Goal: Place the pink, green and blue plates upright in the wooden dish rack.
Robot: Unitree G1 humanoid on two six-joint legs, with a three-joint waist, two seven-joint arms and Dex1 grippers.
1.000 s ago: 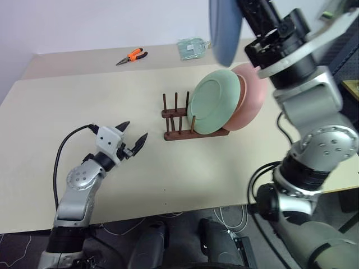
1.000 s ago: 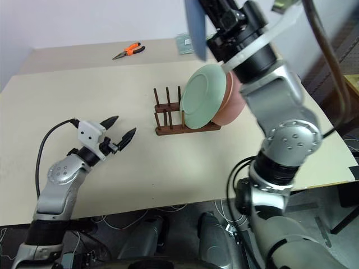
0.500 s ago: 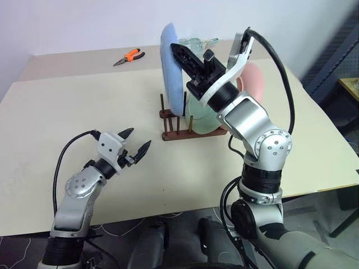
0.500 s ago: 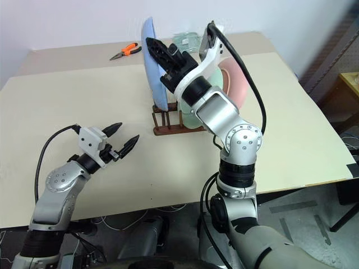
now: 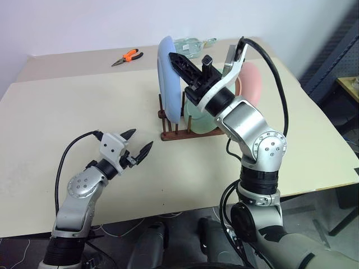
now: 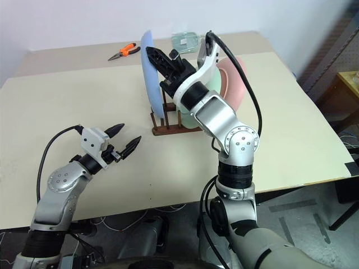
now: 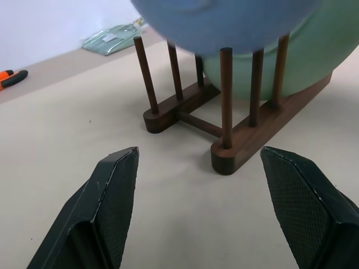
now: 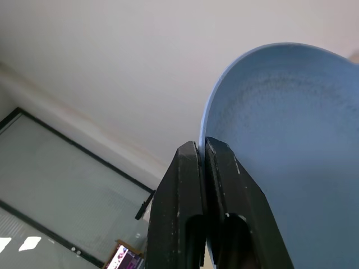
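A: From the left eye view, where do the plates sit?

B: The blue plate point(image 5: 169, 78) stands on edge over the open end of the wooden dish rack point(image 5: 185, 131), its lower rim down among the pegs. The right gripper point(image 5: 178, 58) has its fingers pinched shut on the plate's upper rim. Just behind the blue one, the green plate point(image 5: 197, 110) stands in the rack, and the pink plate point(image 5: 251, 83) stands at the far end, mostly hidden by the right arm.

A: And the other hand?

B: The left gripper point(image 5: 137, 142) hovers above the beige surface point(image 5: 56, 117), just short of the rack, fingers spread wide and holding nothing.

A: Does the right eye view add anything?

B: Orange-handled pliers point(image 6: 124, 51) lie near the far edge of the surface, and a clear plastic bag point(image 6: 185, 40) lies behind the rack.

A: The left wrist view?

B: Both black fingers point(image 7: 112, 196) stand far apart. Between them the rack's near end shows bare pegs on two rails joined by a crossbar; the blue plate hangs just over the pegs, with the green plate behind it seated between them.

A: The right wrist view?

B: The two fingers point(image 8: 185, 190) are pressed together on the thin edge of the blue plate, whose concave face rises beside them against the ceiling.
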